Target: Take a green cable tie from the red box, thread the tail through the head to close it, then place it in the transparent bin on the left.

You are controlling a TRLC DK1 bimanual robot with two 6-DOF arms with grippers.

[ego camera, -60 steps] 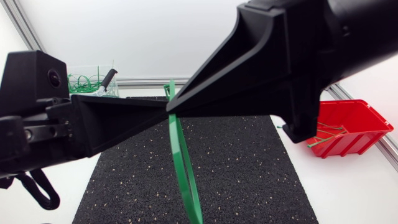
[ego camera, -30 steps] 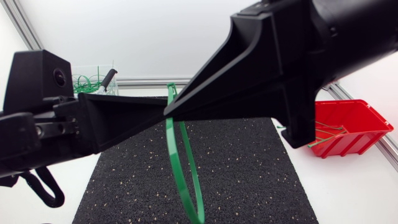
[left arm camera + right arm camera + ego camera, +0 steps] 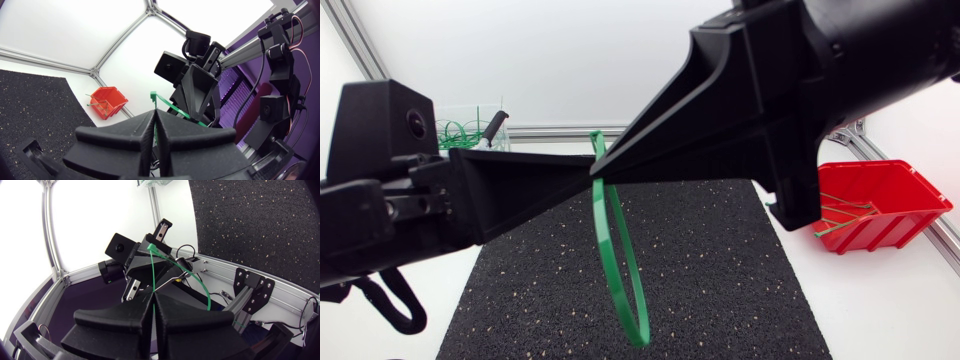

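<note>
Two arms meet tip to tip in mid-air above the black mat [image 3: 720, 280]. The left fingers [image 3: 520, 195] come in from the head view's left, the right fingers [image 3: 720, 110] from its right, and the latter take up much of the upper part of that view.

Grip: both pairs are pressed together and clamped on the green cable tie [image 3: 610, 250], each pinching its upper part at nearly the same spot. Below the tips the tie hangs as a long narrow loop, clear of the mat. A short end sticks up just above them. Whether the tail already sits in the head can't be told.

Left wrist view: the left fingers [image 3: 125, 140] are together w/ a green strip in the seam, and the tie's end [image 3: 154, 96] stands out ahead of the tips, w/ the right fingers [image 3: 192, 100] facing them.

Right wrist view: the right fingers [image 3: 120, 320] are likewise together. The tie [image 3: 187, 277] arcs out ahead of them, w/ the left fingers [image 3: 150, 270] opposite.

Elsewhere, the red box [image 3: 895, 190] sits on the white counter [image 3: 890, 310] just beside the mat's right edge, w/ a few green ties inside. The transparent bin [image 3: 448, 112] stands at the far left beyond the mat, well apart from the box, and also holds green ties.
</note>
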